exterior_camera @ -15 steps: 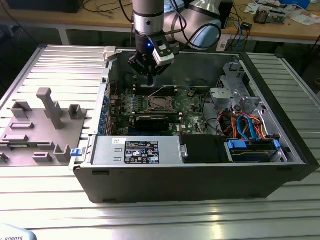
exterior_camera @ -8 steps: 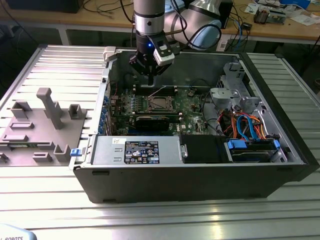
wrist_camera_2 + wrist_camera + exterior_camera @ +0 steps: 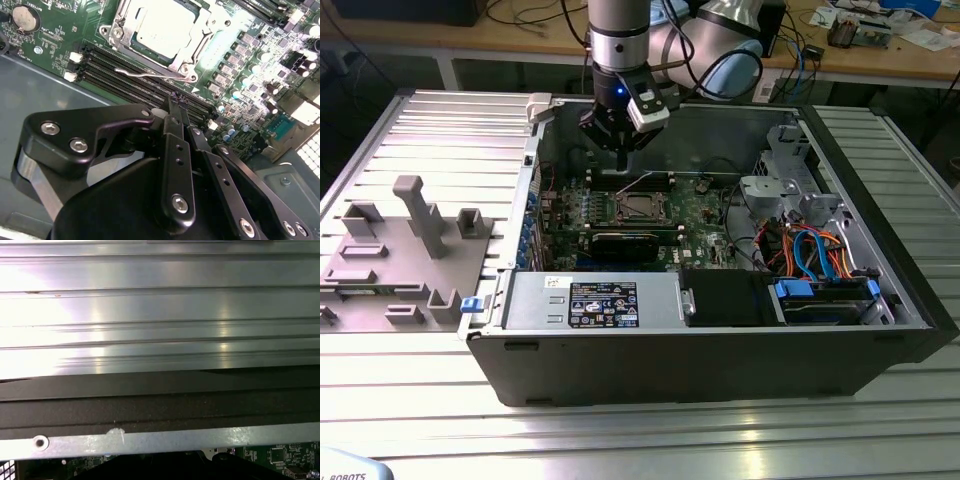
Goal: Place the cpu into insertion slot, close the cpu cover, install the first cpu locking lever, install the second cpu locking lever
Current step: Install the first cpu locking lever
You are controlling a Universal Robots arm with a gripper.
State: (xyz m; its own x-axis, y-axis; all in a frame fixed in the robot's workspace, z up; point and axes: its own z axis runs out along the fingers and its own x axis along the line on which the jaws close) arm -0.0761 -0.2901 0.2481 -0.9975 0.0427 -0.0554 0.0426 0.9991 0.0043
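The cpu (image 3: 162, 27), a pale metal square, lies in the insertion slot (image 3: 638, 218) on the green motherboard. The silvery cpu cover (image 3: 120, 35) lies down around it as a frame. A thin wire locking lever (image 3: 145, 74) runs along the socket's edge beside the long black memory slots; in the exterior view it slants up from the socket. My gripper (image 3: 177, 100) hangs above the board a short way from the socket, over the memory slots, with its black fingers (image 3: 172, 130) together and nothing between them. In the exterior view the gripper (image 3: 622, 158) points down inside the open case.
A grey labelled power-supply box (image 3: 605, 300) lines the case's near wall. A drive cage with blue and orange cables (image 3: 810, 250) fills the exterior view's right. A grey fixture tray (image 3: 400, 250) sits outside, at the exterior view's left. The case rim (image 3: 150, 440) borders the ribbed metal table (image 3: 160, 305).
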